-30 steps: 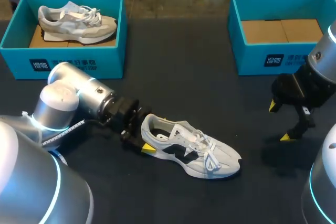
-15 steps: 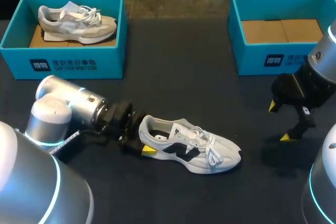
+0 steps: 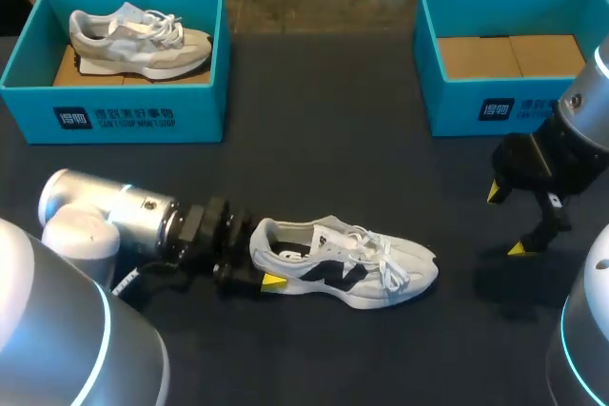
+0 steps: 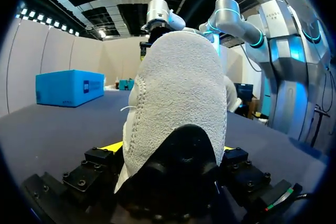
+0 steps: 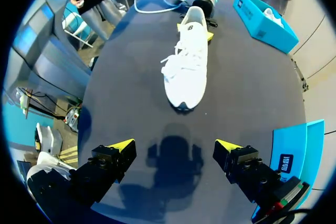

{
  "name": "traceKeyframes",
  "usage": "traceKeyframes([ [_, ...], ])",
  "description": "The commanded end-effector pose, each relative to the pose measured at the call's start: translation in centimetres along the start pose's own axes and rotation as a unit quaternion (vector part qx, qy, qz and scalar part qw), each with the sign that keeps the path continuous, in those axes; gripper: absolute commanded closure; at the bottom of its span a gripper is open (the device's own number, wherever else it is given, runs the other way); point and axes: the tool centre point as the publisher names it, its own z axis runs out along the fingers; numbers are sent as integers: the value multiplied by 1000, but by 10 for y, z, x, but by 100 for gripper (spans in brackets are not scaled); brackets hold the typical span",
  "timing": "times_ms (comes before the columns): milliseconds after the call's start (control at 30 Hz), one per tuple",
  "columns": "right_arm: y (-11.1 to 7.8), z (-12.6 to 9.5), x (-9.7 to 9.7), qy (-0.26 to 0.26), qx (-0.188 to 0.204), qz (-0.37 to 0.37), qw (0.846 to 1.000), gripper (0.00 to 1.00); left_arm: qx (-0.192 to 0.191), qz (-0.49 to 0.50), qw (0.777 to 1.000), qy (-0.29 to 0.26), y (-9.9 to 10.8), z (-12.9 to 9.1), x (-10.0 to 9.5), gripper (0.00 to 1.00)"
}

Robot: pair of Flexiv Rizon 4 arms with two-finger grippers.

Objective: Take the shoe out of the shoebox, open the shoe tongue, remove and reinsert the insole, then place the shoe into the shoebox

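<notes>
A white shoe with a black side mark lies on its sole on the dark table, toe toward the right. My left gripper sits at its heel, and one yellow tip shows on the near side. In the left wrist view the heel fills the space between the fingers, which press on both its sides. My right gripper hangs open and empty above the table at the right. From the right wrist, the shoe lies well ahead of that gripper.
A blue shoebox at the back left holds a grey and beige shoe. A second blue shoebox at the back right shows only its cardboard floor, and it stands just behind my right gripper.
My left arm has swung toward the table's near edge. The shoe has turned with it, so it now lies more level across the table. The right arm has not moved.
</notes>
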Motion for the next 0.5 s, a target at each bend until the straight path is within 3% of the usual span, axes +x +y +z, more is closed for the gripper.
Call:
traceKeyframes([
  [33,0,1,0,-1,1,0,1000,0,8,-7,999,-49,4,2,-3,100],
  [500,0,1,0,-1,1,0,1000,0,1,-12,1000,4,1,5,-12,100],
])
